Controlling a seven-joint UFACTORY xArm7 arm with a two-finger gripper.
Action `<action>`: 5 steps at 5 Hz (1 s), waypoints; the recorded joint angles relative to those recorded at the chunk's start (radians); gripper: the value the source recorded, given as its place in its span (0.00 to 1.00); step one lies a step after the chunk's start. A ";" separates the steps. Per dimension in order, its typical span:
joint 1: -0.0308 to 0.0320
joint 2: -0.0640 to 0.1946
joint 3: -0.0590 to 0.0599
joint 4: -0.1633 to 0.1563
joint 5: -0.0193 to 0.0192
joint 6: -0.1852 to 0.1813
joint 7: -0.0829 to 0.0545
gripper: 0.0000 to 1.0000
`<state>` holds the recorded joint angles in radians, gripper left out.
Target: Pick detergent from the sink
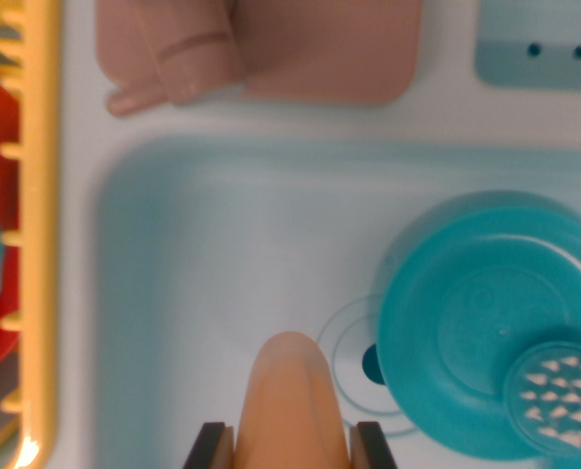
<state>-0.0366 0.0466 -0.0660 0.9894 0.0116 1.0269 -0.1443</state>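
Between the gripper's (pixel 292 445) dark fingers (pixel 210 447) sits the orange detergent bottle (pixel 291 405), clamped over the pale sink (pixel 212 274). Just beside it, toward the wrist view's right, lies a teal bowl (pixel 485 318).

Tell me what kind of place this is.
Most likely a toy kitchen sink set: a pale blue plastic sink basin with a drain, a pink faucet above it, and a yellow dish rack beside it.
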 joint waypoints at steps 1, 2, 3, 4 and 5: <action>0.0000 0.000 0.000 0.000 0.0000 0.000 0.000 1.00; 0.0002 -0.013 0.000 0.031 -0.0011 0.044 0.001 1.00; 0.0002 -0.013 0.000 0.031 -0.0011 0.044 0.001 1.00; 0.0003 -0.027 0.000 0.064 -0.0023 0.091 0.002 1.00; 0.0003 -0.027 0.000 0.064 -0.0023 0.091 0.002 1.00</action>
<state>-0.0363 0.0194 -0.0657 1.0536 0.0093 1.1182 -0.1421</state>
